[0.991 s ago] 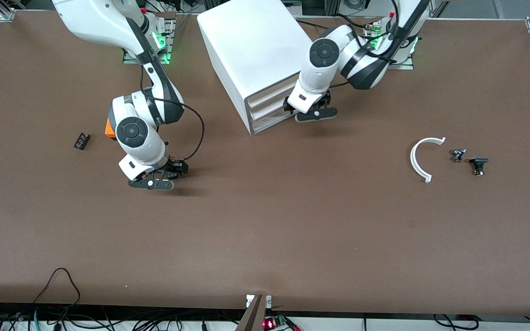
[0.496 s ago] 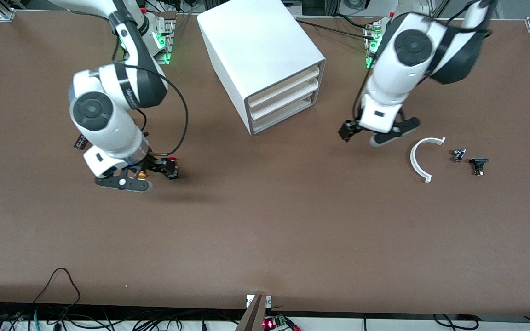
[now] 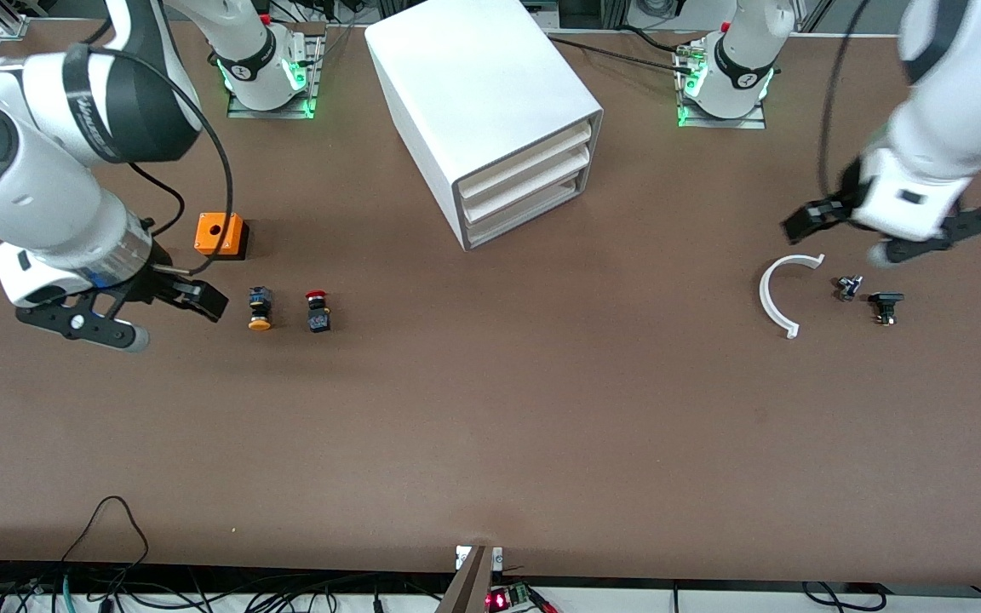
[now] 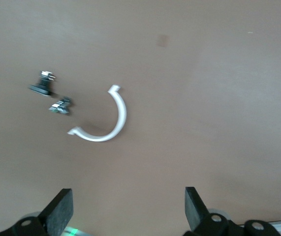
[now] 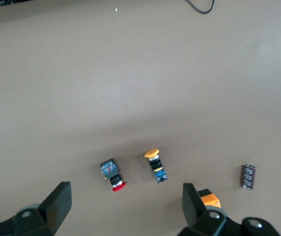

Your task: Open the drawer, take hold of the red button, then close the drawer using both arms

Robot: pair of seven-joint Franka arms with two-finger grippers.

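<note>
Your button [image 3: 317, 311] lies on the bench [image 3: 490, 426] beside its yellow-capped twin [image 3: 260, 308]. Right tool [image 3: 129, 311] hangs jaws apart and empty; left tool [image 3: 886, 230] likewise. Farther back, the drawer [image 3: 527, 201] sits shut.

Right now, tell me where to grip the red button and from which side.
Grip the red button by its black blocky body, probably from above: it lies on its side, cap pointing toward the cabinet. Close the fingers across the body's flat sides; the yellow button lies apart, leaving room.
</note>
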